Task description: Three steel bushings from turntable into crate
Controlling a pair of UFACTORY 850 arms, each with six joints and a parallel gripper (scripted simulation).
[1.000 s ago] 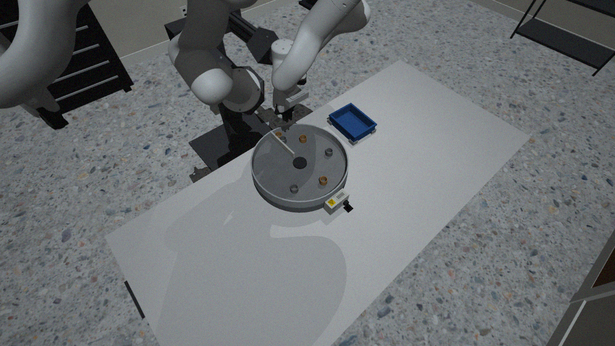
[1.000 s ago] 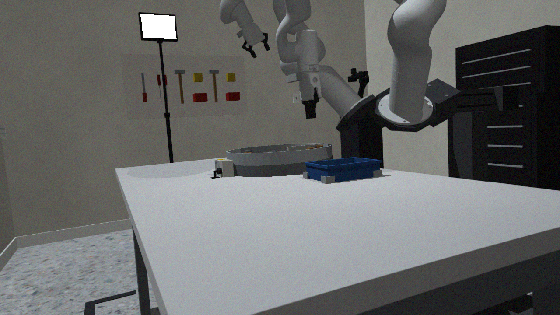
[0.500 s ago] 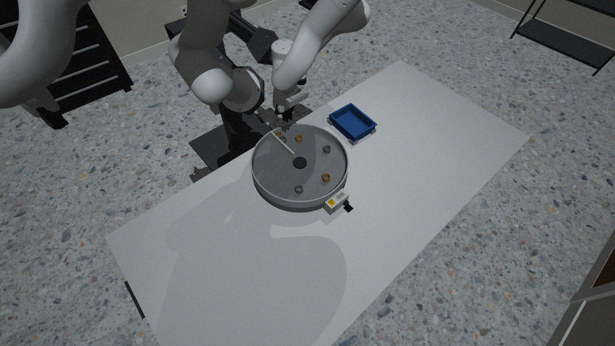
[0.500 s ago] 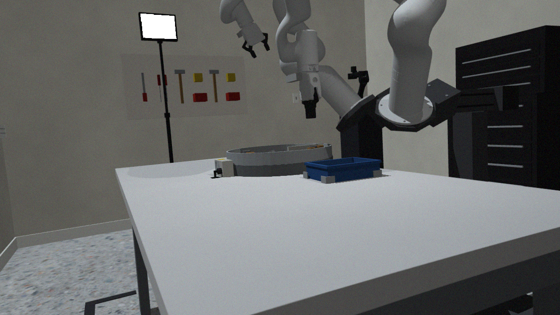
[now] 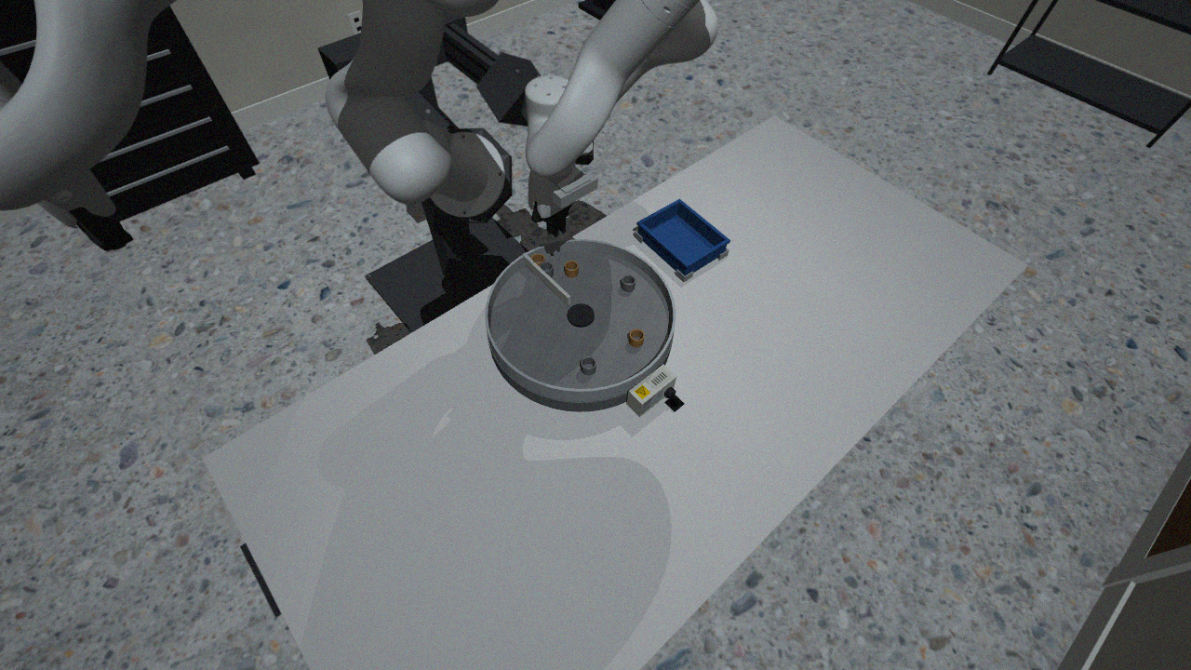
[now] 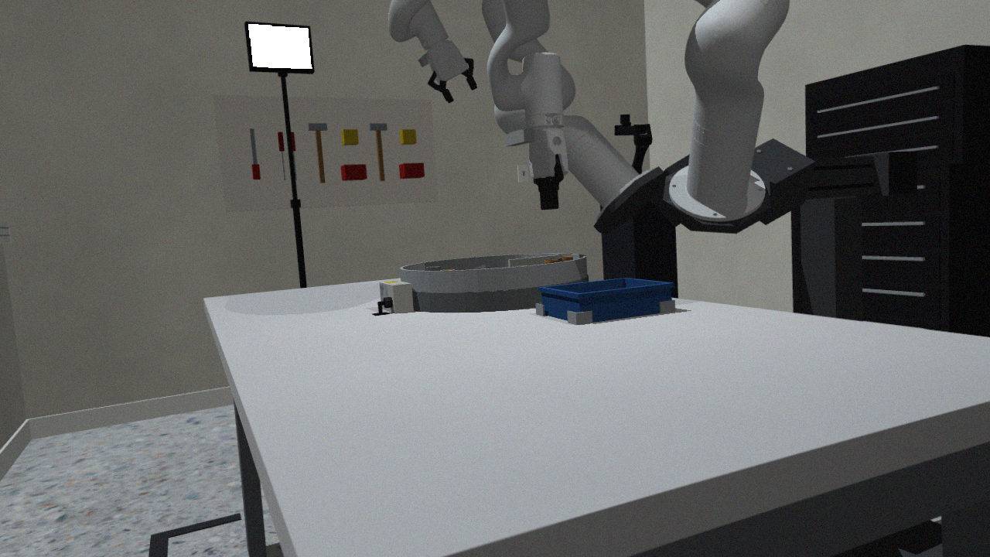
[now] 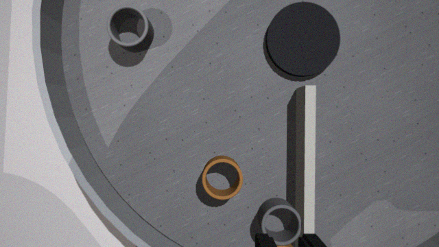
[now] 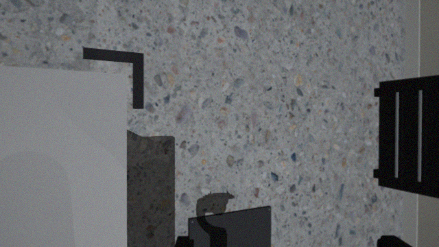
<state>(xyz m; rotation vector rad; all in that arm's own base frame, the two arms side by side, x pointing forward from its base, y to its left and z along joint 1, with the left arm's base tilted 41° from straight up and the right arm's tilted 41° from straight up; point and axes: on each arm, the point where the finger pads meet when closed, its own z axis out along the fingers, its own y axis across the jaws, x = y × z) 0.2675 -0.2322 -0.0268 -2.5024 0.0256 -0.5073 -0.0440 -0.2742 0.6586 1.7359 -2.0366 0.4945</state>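
Three grey steel bushings (image 5: 547, 269) (image 5: 627, 284) (image 5: 587, 367) and three copper-coloured ones (image 5: 537, 260) (image 5: 571, 270) (image 5: 635, 339) stand on the turntable (image 5: 532, 333) (image 6: 484, 281) (image 7: 171, 113). One steel bushing (image 7: 291, 220) is beside the bar, with a copper one (image 7: 285, 245) partly hidden behind it. My left gripper (image 5: 555, 229) (image 6: 548, 206) (image 7: 286, 240) hangs above the turntable near them, open by a narrow gap and empty. The blue crate (image 5: 684, 236) (image 6: 616, 303) is empty and level within its corner guides. My right gripper (image 6: 461, 92) (image 8: 287, 243) is wide open and empty, high and away from the turntable.
A pale bar (image 5: 547, 279) (image 7: 310, 154) reaches from the turntable's rim towards the dark hub (image 5: 580, 314) (image 7: 303, 38). A raised rim surrounds the disc. A white box (image 5: 651, 390) (image 6: 396, 298) with a warning label stands against the turntable's outer side.
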